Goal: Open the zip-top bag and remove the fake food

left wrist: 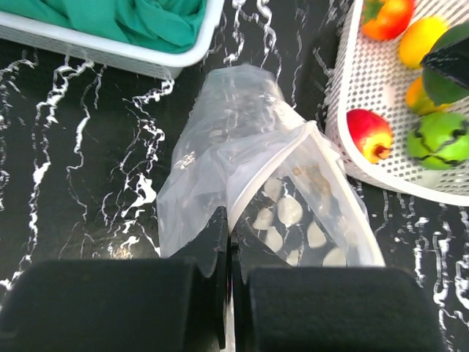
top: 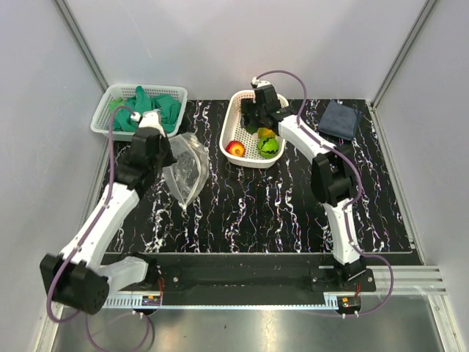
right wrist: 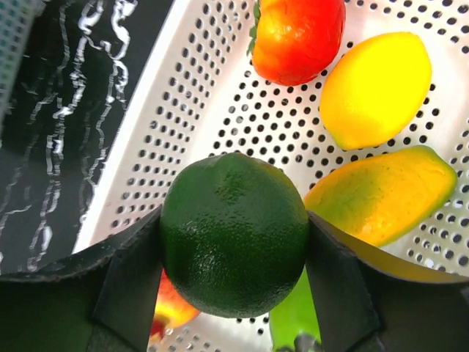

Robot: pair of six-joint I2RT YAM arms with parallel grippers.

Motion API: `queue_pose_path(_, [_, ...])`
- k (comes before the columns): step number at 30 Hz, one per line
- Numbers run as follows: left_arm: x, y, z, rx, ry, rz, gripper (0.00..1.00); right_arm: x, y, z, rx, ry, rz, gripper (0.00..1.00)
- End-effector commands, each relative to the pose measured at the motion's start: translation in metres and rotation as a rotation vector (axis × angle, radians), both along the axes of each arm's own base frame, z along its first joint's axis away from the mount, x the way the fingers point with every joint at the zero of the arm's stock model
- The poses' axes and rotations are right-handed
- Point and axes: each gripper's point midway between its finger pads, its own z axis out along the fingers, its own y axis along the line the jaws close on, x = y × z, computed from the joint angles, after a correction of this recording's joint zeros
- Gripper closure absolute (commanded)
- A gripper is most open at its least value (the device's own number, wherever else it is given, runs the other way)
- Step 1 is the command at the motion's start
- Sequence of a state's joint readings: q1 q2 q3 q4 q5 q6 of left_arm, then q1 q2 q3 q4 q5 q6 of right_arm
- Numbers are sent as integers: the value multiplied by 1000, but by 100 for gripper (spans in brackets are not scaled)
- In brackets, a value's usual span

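The clear zip-top bag hangs from my left gripper above the black marbled table, left of centre, with no fruit showing inside. In the left wrist view the bag has its whitish zip strip running up from my fingers. My left gripper is shut on the bag's near edge; it also shows in the top view. My right gripper is opening around a dark green lime above the white perforated basket. Below it lie a red fruit, a lemon and a mango.
The white basket stands at the back centre with a red apple and a green fruit in it. A lattice basket of green cloth stands at the back left. A dark folded cloth lies at the back right.
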State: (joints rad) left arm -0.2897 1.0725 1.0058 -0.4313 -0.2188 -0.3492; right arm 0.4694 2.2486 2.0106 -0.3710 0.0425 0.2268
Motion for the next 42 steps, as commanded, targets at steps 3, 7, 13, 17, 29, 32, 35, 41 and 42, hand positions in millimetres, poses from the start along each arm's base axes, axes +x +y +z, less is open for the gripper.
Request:
queue_pose_path(3, [34, -24, -23, -20, 111, -16, 100, 23, -1, 4, -44, -64, 3, 20])
queue_pose_path(7, [50, -55, -41, 36, 158, -55, 100, 26, -1, -6, -53, -48, 13, 15])
queue_pose_path(13, [38, -94, -50, 38, 168, -120, 100, 23, -7, -5, -65, -38, 10, 13])
queue_pose_path(17, [23, -129, -52, 19, 176, -208, 100, 12, -17, 22, -32, -36, -42, 10])
queue_pose_path(29, [-22, -190, -49, -112, 148, -492, 52, -98, -81, 51, 77, 113, -161, 0])
queue_pose_path(32, [-36, -188, -41, -151, 126, -523, 19, -129, -86, 42, 100, 163, -151, 0])
queue_pose_path(35, [-54, -191, -26, -214, 83, -594, 8, -153, -96, 29, 106, 205, -174, 0])
queue_pose_path(41, [-84, -197, 2, -357, -37, -717, 1, -193, -94, 9, 175, 261, -133, 0])
queue_pose_path(42, [-91, -196, -1, -386, -44, -724, 1, -194, -90, 12, 200, 247, -107, 0])
